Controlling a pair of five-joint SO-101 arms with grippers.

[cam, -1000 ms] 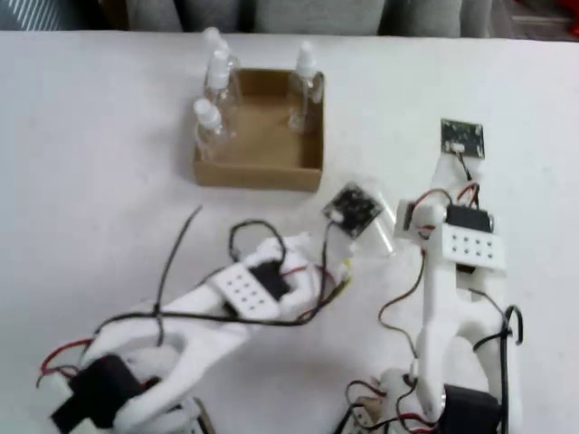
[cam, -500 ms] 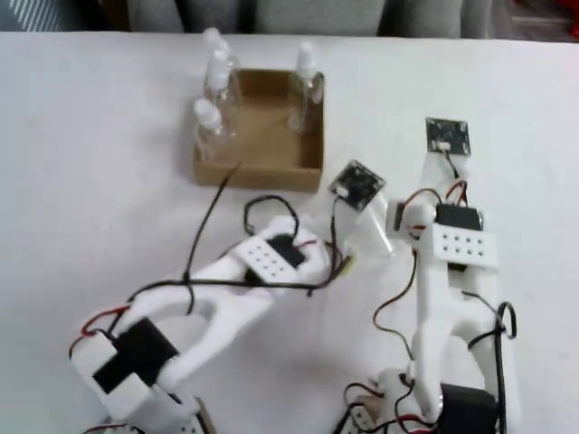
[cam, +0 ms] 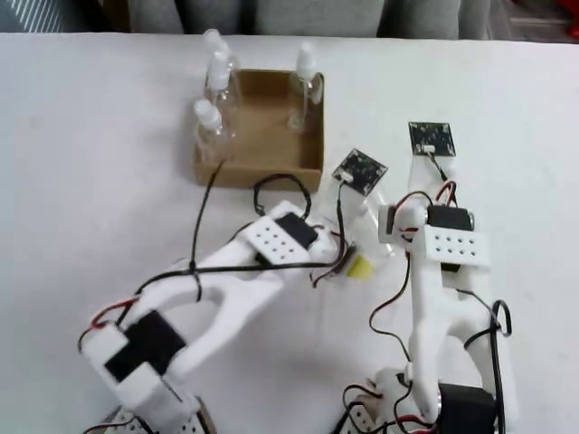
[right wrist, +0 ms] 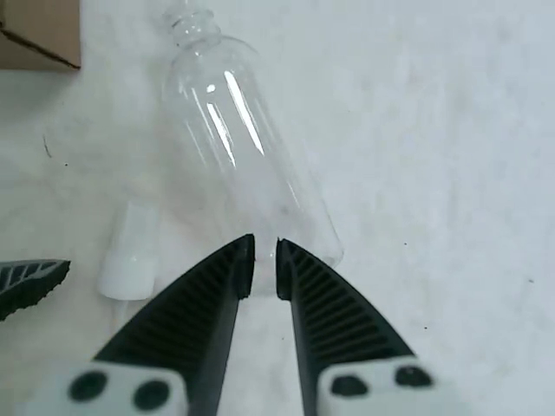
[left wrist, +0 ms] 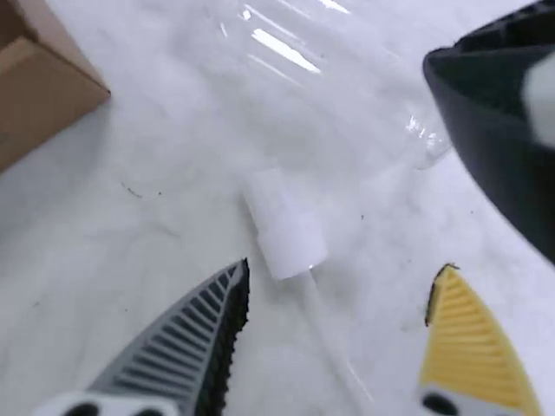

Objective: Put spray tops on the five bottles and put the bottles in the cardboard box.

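A clear bottle (right wrist: 243, 147) without a top lies on its side on the white table, seen again in the left wrist view (left wrist: 347, 87) and the high view (cam: 380, 233). A loose white spray top (left wrist: 282, 230) lies beside it (right wrist: 130, 251). My left gripper (left wrist: 338, 269) is open, its grey and yellow fingers either side of the top and just short of it. My right gripper (right wrist: 264, 256) is shut to a thin slit at the bottle's base, nothing between its fingers. The cardboard box (cam: 312, 163) holds several upright bottles (cam: 306, 81) with tops on.
A corner of the box (left wrist: 35, 78) lies close to the left gripper. The right gripper's black finger (left wrist: 503, 130) stands near the bottle in the left wrist view. Both arms (cam: 262, 262) crowd the table's middle, with loose cables around them. The table's left and far right are bare.
The left arm has swung away from the table's near edge and to the right, bringing its gripper up to the spray top. The right arm has shifted left toward the lying bottle.
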